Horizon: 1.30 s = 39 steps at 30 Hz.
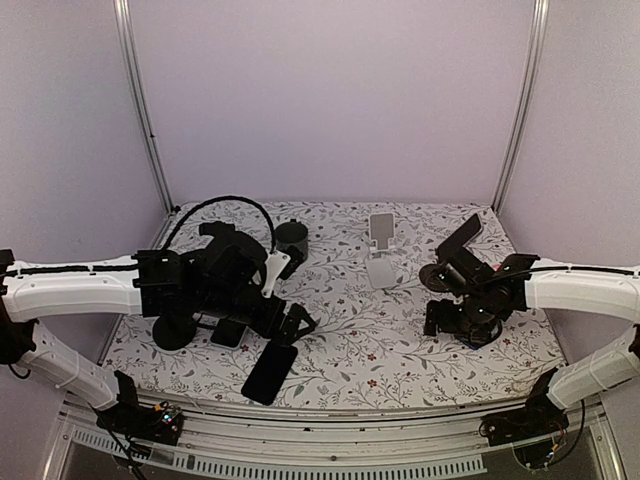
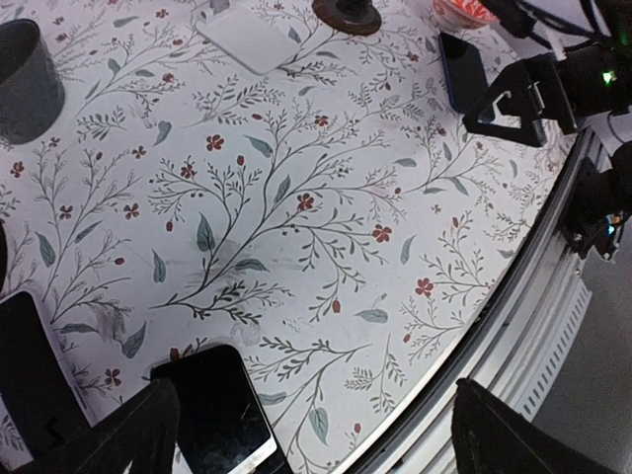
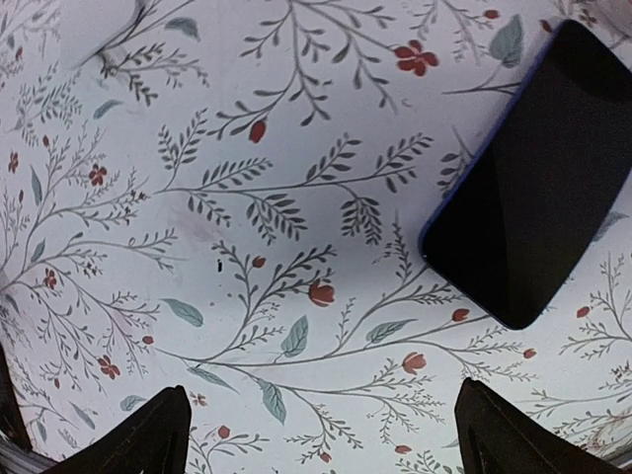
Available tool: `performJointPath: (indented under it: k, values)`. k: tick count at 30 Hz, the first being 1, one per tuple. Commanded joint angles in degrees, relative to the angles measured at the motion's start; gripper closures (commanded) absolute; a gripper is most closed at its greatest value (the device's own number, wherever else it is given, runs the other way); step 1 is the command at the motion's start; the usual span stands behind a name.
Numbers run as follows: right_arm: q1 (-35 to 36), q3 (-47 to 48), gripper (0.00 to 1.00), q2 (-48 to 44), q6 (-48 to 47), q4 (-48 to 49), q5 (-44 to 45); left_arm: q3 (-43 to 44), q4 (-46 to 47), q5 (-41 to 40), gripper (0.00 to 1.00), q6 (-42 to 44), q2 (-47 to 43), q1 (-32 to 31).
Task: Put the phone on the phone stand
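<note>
A black phone [image 1: 270, 372] lies flat near the table's front edge. In the left wrist view this black phone [image 2: 212, 415] sits just beside my left finger. My left gripper [image 1: 287, 332] [image 2: 316, 434] hovers over it, open and holding nothing. A second dark phone with a blue edge [image 1: 463, 237] [image 3: 533, 178] [image 2: 462, 69] lies on the right. My right gripper [image 1: 445, 272] [image 3: 321, 434] stands open beside it, over bare cloth. The white phone stand [image 1: 380, 250] is upright at the back middle with nothing on it; only its base [image 2: 247, 35] shows in the left wrist view.
A dark grey cup [image 1: 292, 238] [image 2: 25, 69] stands at the back left of the floral cloth [image 1: 400, 340]. A flat black object [image 1: 228, 333] [image 2: 30, 375] and a black round piece [image 1: 172, 333] lie under the left arm. The table's metal front rail [image 2: 513, 326] runs close by.
</note>
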Motion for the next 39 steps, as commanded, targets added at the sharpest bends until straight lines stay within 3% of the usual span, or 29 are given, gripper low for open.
performJointPath:
  k: [1,10,26,39]
  values:
    - [-0.2,-1.8,0.04,-4.6,14.6,-4.7,8.8,-0.5,1.3,0.6,0.03,2.0,0.7,-0.6]
    - [-7.2,-5.5,0.04,-4.3,23.8,-6.5,11.4,-0.7,1.5,0.5,0.03,2.4,0.5,-0.4]
    - [-15.8,-2.1,0.01,6.3,17.1,0.0,11.9,-3.6,2.6,0.5,0.03,-0.7,-2.1,-0.3]
    - [-17.1,2.7,0.0,15.4,16.0,1.6,9.3,-3.0,1.7,0.0,0.03,-0.7,-2.5,-0.3]
